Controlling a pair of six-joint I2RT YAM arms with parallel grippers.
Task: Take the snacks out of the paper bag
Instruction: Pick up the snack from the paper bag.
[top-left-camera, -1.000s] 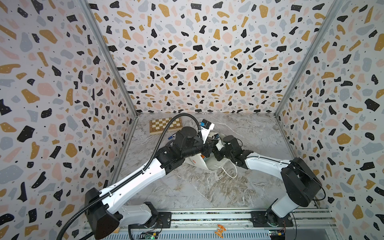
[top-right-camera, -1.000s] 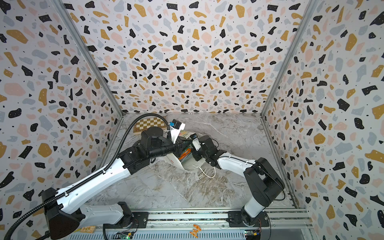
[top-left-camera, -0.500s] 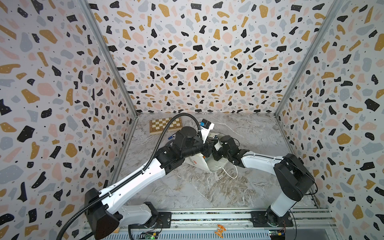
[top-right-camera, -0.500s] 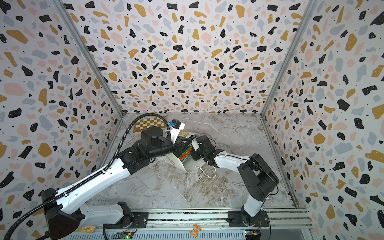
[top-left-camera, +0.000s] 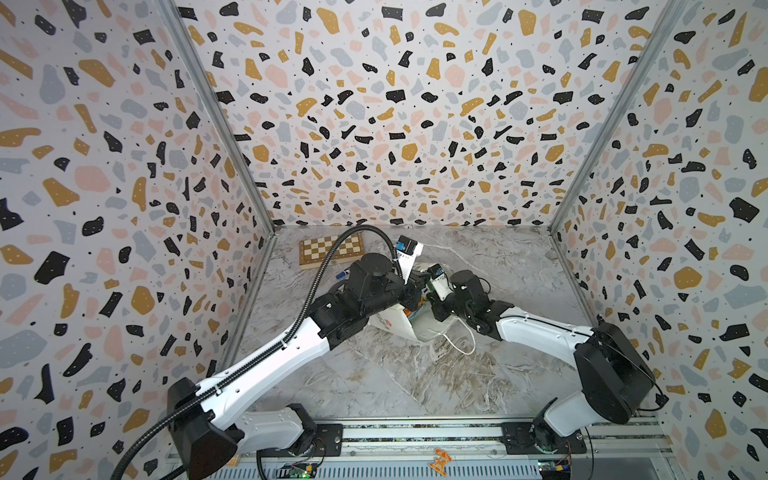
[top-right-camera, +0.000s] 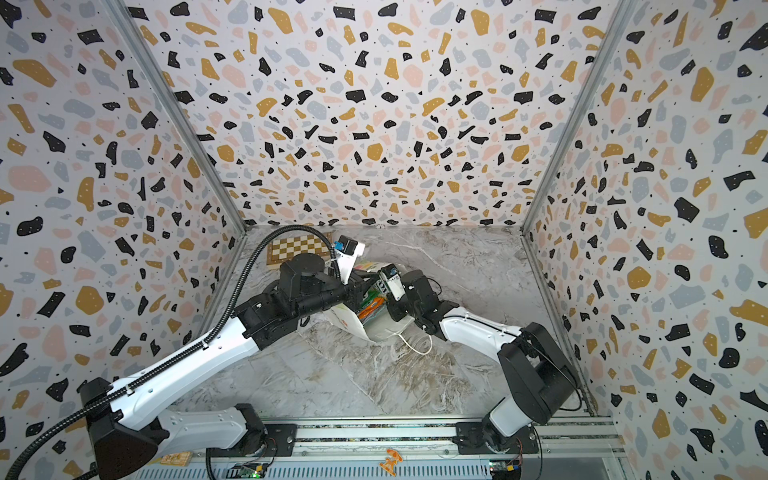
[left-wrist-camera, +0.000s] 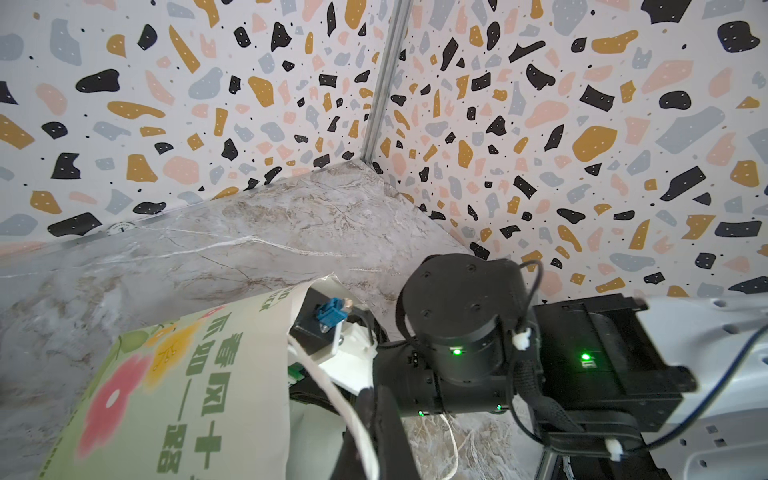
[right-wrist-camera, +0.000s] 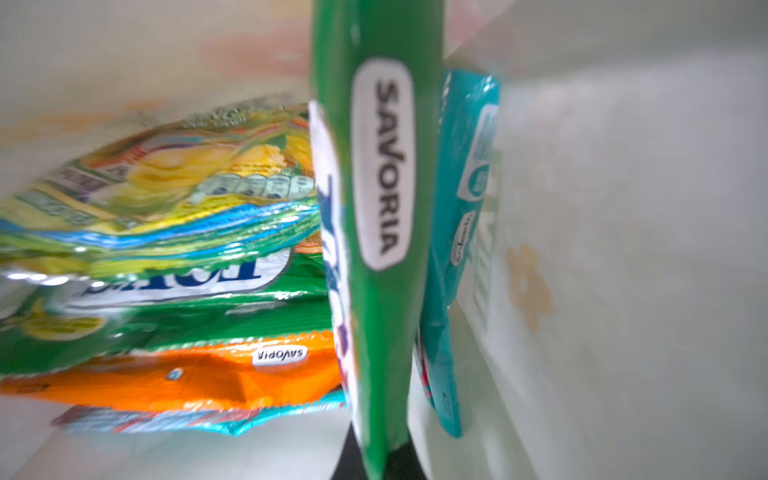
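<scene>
Now the right claw (right-wrist-camera: 376, 461) is inside the paper bag (top-left-camera: 397, 328), which is tipped over on the worktop (top-left-camera: 415, 395). It is pinched shut on a green packet (right-wrist-camera: 378, 208). Pull it straight out slowly so the other snacks (right-wrist-camera: 166, 270) stay behind. The left claw (left-wrist-camera: 370, 411) is shut too, it seems on the bag's rim; hold that steady. From above, both claw tips are hidden. The pile is too blurry to count.

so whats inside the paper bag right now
A green packet pinched in the right gripper, a teal packet beside it, and a pile of yellow, green, orange, teal packets. Anything under the pile is covered.
</scene>
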